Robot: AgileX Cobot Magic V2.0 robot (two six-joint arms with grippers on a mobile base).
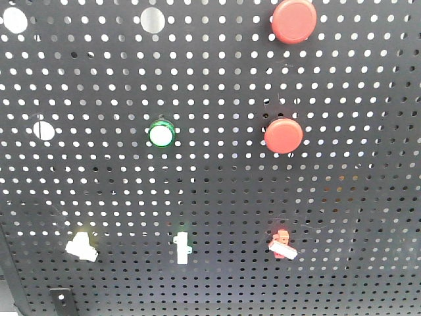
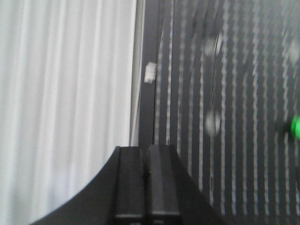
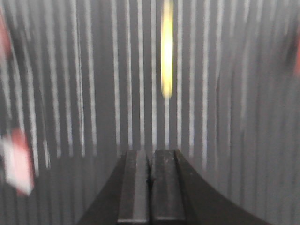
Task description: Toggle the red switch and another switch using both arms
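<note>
Black pegboard (image 1: 217, 191), red switch (image 1: 281, 244), cream switch (image 1: 81, 246), buttons (image 1: 283, 135)

Front view: we face the black perforated panel (image 1: 210, 197) square-on and close, and it fills the frame.

Left wrist view: we look out over the left gripper (image 2: 146, 149), fingers pressed together, toward the panel's left edge, with a white curtain (image 2: 61, 93) beyond it. Heavy blur. The green lamp (image 1: 161, 134) sits at this view's right border and is shared with the front view.

Right wrist view: we look over the right gripper (image 3: 150, 152), likewise closed, flat onto the panel, near and blurred. The red switch (image 1: 283, 245) shows low left and is also shared.
</note>
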